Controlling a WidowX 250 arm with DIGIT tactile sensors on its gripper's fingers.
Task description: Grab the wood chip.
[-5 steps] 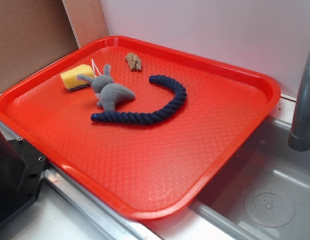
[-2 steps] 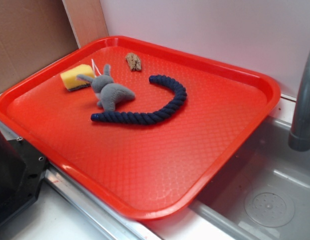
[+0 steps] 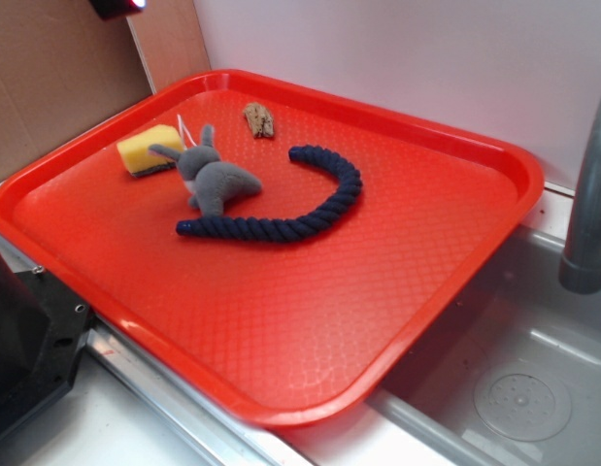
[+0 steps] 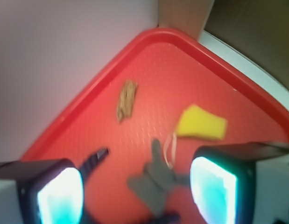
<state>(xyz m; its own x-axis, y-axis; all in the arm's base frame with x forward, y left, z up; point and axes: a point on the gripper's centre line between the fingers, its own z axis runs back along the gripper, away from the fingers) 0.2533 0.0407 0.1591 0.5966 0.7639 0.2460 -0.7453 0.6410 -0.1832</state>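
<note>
White wall backs a red tray (image 3: 426, 291) that sits partly over a grey sink (image 3: 533, 369), with brown cardboard at the far left; a grey faucet pipe (image 3: 586, 204) rises at the right edge.

One wood chip (image 3: 259, 120) lies on the tray floor near the far rim, clear of everything else; in the exterior view its long axis runs from the upper left down to the lower right, roughly along the tray's back edge; in the wrist view (image 4: 127, 100) it reads as near upright, tilted slightly, and blurred.

One grey plush toy (image 3: 213, 178) lies nearer the camera and to the left of the chip, just beside one yellow sponge (image 3: 150, 149); one dark blue rope (image 3: 295, 209) curves from near the chip's right side around to below the toy; nothing rests on or touches the chip.

One gripper (image 4: 135, 186) hangs above the tray; its two fingers (image 4: 60, 193) stand wide apart, empty, framing the plush toy, with the chip farther ahead.
</note>
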